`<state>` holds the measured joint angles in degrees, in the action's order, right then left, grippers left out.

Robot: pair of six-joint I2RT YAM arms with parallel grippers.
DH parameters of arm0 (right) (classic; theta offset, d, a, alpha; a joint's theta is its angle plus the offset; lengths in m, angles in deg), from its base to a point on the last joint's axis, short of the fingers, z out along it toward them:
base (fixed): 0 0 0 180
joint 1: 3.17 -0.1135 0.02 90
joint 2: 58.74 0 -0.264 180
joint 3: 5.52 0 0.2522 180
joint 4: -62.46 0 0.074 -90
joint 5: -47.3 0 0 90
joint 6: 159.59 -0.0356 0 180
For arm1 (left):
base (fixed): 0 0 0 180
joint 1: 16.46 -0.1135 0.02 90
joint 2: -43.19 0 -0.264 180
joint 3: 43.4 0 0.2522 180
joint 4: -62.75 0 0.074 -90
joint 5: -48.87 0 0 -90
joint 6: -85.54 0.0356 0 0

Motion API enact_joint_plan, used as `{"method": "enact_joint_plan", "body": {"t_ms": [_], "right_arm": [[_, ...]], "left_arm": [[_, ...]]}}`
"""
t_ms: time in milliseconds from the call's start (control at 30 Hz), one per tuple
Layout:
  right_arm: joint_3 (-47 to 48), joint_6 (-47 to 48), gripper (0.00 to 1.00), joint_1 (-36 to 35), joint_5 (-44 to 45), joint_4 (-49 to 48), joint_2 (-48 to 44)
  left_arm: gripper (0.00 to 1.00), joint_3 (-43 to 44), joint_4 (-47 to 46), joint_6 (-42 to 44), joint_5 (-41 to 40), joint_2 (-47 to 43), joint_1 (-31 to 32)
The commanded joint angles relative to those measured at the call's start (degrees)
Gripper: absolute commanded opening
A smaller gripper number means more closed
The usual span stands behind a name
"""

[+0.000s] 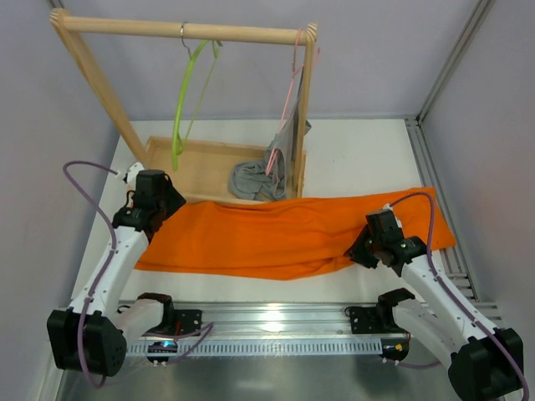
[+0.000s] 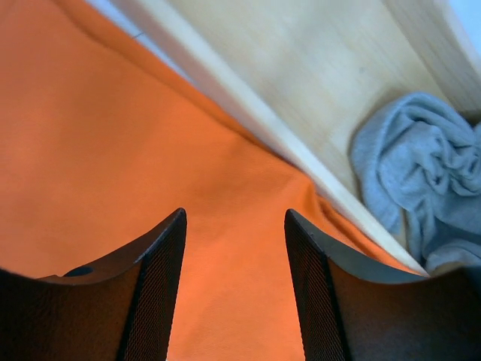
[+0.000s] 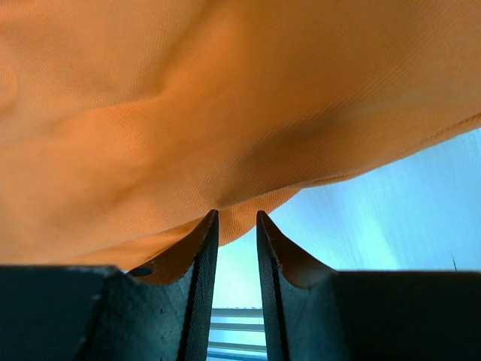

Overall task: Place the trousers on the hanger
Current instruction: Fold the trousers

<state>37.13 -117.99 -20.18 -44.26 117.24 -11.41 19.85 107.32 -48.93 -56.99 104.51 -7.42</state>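
Note:
The orange trousers [image 1: 284, 234] lie spread across the table from left to right. The lime-green hanger [image 1: 185, 100] hangs empty by its metal hook from the wooden rail [image 1: 125, 26] at the back left. My left gripper [image 1: 159, 209] is open and hovers just over the trousers' left end [image 2: 113, 135], close to their far edge; nothing is between its fingers [image 2: 234, 214]. My right gripper [image 1: 361, 251] is at the trousers' near edge on the right. In the right wrist view its fingers [image 3: 237, 214] are almost together, with the cloth's folded edge [image 3: 240, 203] just beyond their tips.
A wooden rack with a tray base [image 1: 205, 167] stands at the back, its front edge [image 2: 248, 113] touching the trousers. A pink hanger [image 1: 288, 100] bears a grey garment [image 1: 259, 175] that slumps into the tray [image 2: 421, 173]. A metal rail [image 1: 276, 322] runs along the near edge.

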Motion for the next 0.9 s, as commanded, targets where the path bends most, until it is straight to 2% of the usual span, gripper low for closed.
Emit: {"method": "enact_joint_plan", "body": {"t_ms": [0,167,500,867], "right_arm": [[-1.5,-4.6,0.30,-0.4,1.2,2.1,-1.8],[-3.2,-7.7,0.27,-0.5,1.3,0.6,-1.4],[-3.2,-13.6,0.31,-0.5,5.7,-3.3,0.5],[-3.1,-15.5,0.33,-0.6,7.0,-6.5,4.0]], "left_arm": [[0.56,-4.2,4.4,0.4,1.4,-2.7,-3.7],[0.55,-7.1,2.2,0.4,10.7,-2.8,-5.6],[0.55,-8.5,-1.8,-0.8,15.7,2.3,-5.7],[0.55,-10.6,-6.0,-2.5,16.6,4.3,-5.8]]}}
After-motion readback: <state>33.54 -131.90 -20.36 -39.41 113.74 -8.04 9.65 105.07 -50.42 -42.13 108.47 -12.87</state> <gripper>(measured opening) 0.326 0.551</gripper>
